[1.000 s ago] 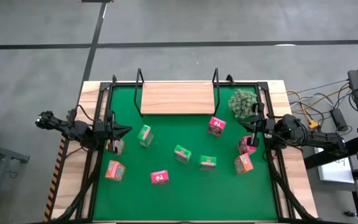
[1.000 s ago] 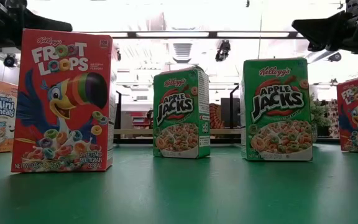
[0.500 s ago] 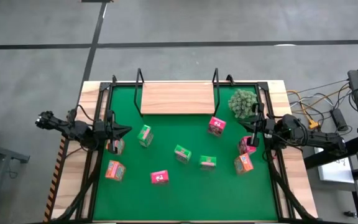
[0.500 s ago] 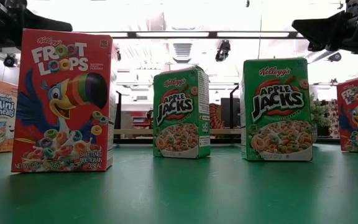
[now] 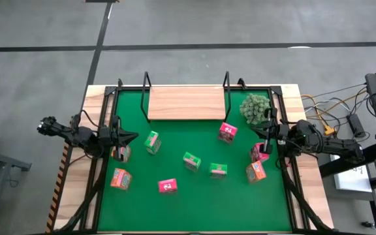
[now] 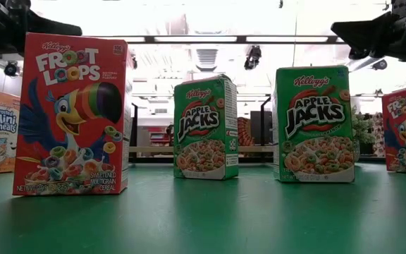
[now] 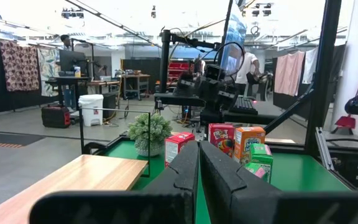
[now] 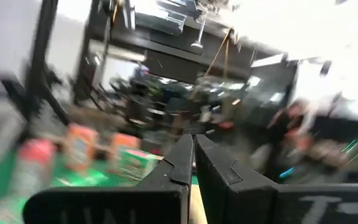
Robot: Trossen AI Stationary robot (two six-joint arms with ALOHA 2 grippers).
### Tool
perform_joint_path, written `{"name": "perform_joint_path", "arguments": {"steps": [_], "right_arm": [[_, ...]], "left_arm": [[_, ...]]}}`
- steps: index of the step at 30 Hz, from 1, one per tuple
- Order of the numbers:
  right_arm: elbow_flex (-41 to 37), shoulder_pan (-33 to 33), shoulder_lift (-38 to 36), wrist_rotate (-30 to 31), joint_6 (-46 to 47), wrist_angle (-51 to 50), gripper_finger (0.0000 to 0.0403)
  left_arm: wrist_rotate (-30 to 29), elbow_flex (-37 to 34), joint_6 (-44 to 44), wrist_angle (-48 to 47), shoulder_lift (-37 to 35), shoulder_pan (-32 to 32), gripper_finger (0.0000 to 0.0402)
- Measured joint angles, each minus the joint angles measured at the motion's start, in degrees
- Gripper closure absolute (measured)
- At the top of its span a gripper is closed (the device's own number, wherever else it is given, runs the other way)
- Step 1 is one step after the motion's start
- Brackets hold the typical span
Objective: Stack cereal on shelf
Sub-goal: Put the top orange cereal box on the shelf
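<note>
The left gripper [image 5: 133, 136] hung with its fingers pressed together over the mat's left edge, beside an orange box [image 5: 120, 153]. The right gripper [image 5: 264, 134] sat pinched closed at the right edge, above a pink box [image 5: 260, 152]. The shelf [image 5: 186, 102] lay bare against the far edge of the green mat [image 5: 175, 209], a plant ball [image 5: 256, 108] just beside its right end. Other boxes stood scattered mid-mat: green ones [image 5: 191, 160], pink ones [image 5: 168, 186], orange ones [image 5: 120, 178]. Open mat lay between boxes and shelf, and along the near edge.
</note>
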Motion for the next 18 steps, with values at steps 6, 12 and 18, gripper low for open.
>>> {"name": "perform_joint_path", "arguments": {"steps": [6,12,18], "right_arm": [[0.0,0.0,0.0,0.4,28.9,0.6,0.0394],[0.0,0.0,0.0,0.4,29.0,0.6,0.0394],[0.0,0.0,0.0,0.3,29.6,0.3,0.0394]], "left_arm": [[0.2,0.0,-19.9,7.4,0.0,0.0,0.0402],[-0.1,0.0,-21.1,18.7,0.0,0.0,0.0402],[0.3,0.0,-14.7,33.3,0.9,0.0,0.0402]]}}
